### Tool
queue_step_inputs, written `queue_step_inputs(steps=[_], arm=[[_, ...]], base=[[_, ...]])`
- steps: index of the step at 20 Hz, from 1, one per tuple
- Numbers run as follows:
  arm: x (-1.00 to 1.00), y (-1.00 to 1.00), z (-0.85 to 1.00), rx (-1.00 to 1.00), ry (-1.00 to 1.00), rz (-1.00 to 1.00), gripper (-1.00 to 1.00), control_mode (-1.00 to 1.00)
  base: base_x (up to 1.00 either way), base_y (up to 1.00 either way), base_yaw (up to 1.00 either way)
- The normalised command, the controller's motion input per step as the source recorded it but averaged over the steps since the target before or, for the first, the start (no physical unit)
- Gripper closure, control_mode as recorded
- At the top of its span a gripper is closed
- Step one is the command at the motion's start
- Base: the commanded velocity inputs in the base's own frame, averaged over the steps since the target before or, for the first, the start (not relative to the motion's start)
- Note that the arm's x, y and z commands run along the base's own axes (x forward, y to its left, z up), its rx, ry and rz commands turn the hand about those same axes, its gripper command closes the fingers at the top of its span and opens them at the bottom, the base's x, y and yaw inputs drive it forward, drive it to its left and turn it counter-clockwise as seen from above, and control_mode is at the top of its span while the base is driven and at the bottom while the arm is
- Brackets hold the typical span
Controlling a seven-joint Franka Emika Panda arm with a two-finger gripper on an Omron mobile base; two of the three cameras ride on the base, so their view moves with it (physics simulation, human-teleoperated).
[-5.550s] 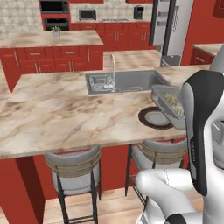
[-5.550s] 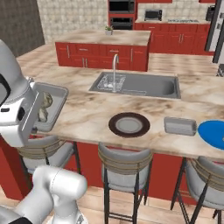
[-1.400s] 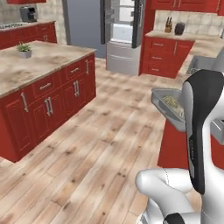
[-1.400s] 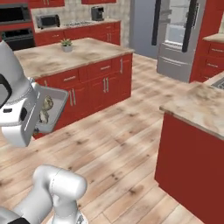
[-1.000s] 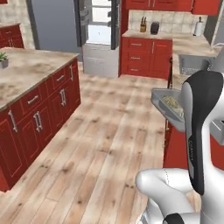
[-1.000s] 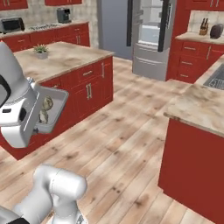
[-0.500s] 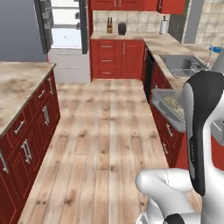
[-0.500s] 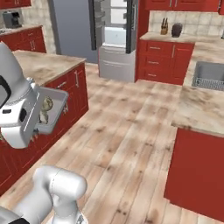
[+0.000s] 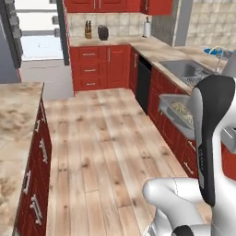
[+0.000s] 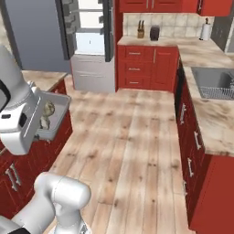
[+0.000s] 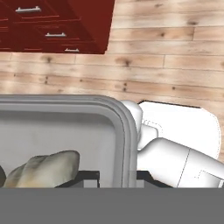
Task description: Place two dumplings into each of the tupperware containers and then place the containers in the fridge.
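- The fridge (image 10: 89,41) stands open at the far end of the wooden floor (image 10: 132,137), white shelves showing; nothing lies on the floor between it and the base.
- Red cabinets (image 9: 99,67) and a sink counter (image 9: 184,69) run along the right, an island counter (image 9: 14,129) along the left.
- The gripper (image 11: 116,177) is closed on the rim of a tupperware container (image 11: 65,131), carried in the air above the floor.
- The hand view shows a dumpling (image 11: 43,168) inside; the base views show the container (image 10: 54,116) from its side.
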Motion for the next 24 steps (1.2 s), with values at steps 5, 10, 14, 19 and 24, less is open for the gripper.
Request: queue_step_inputs(steps=[5,10,14,19,24], arm=[[0.0,0.0,0.0,0.0,0.0,0.0,1.0,1.0],[0.0,0.0,0.0,0.0,0.0,0.0,1.0,1.0],[0.0,0.0,0.0,0.0,0.0,0.0,1.0,1.0],[0.0,0.0,0.0,0.0,0.0,0.0,1.0,1.0],[0.0,0.0,0.0,0.0,0.0,0.0,1.0,1.0]], base=[[0.99,0.15,-0.45],[1.0,-0.05,-0.19],[1.0,-0.06,0.07],[1.0,-0.1,0.31],[1.0,-0.11,0.38]])
